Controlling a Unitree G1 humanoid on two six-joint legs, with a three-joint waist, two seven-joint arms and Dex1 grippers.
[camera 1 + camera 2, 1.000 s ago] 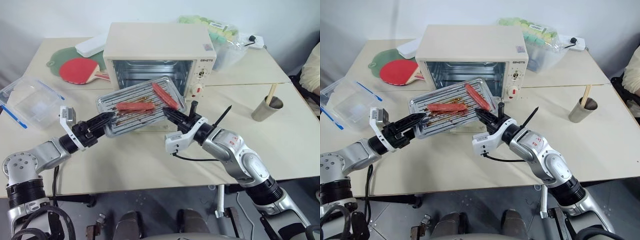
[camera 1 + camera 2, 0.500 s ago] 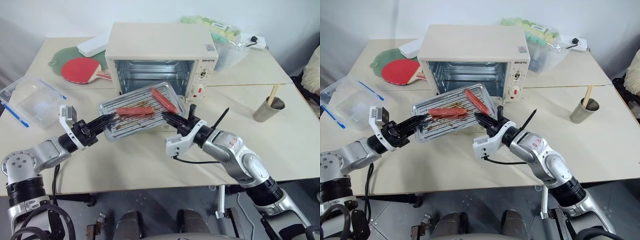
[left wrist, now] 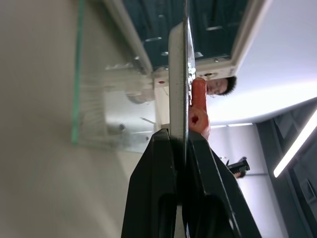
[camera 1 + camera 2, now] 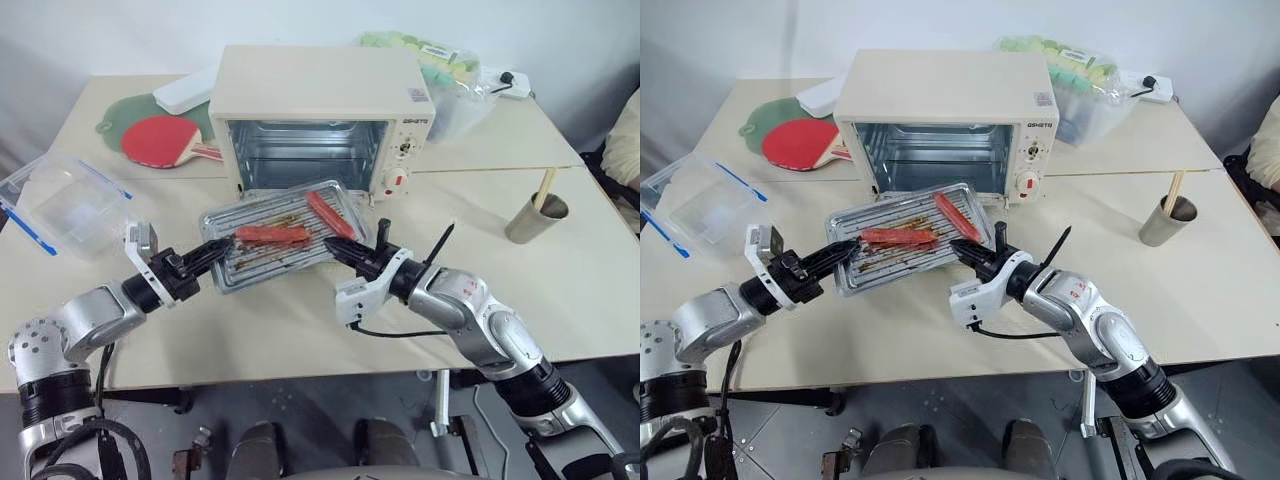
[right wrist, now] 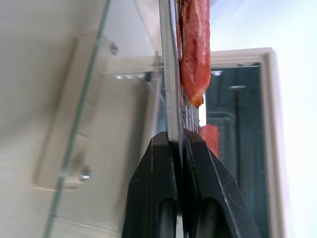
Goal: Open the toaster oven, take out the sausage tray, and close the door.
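in front of the boxy cream-white toaster oven [image 4: 322, 105], whose cavity stands open, the shallow rectangular silver metal sausage tray [image 4: 283, 235] with its ribbed, grease-stained base is held just above the pale wooden table [image 4: 560, 255], over the lowered glass-paned door [image 5: 94, 124]. two red sausages [image 4: 272, 234] lie on it, one across the middle and one slanting toward the tray's 1 o'clock corner. the left gripper [image 4: 218, 251] is clamped on the tray's rim at about 8 o'clock, and the right gripper [image 4: 343, 250] is clamped on the rim at about 4 o'clock; both sets of black fingers are pinched narrow on the thin metal. the head views give the layout: a red table-tennis paddle [image 4: 160, 140] on a green mat at the oven's 9 o'clock, a clear plastic box [image 4: 68, 203] at the tray's 9 o'clock, a grey cup with sticks [image 4: 533, 217] at the tray's 3 o'clock, and a bag of pale green items [image 4: 440, 65] at the oven's 2 o'clock. the wrist views add what the head views cannot: the left wrist view shows the tray edge-on, sandwiched between the fingers [image 3: 153, 193], with a sausage end just past them; the right wrist view shows the same edge-on grip, the glass door and its cream handle bar lying flat beneath the tray.
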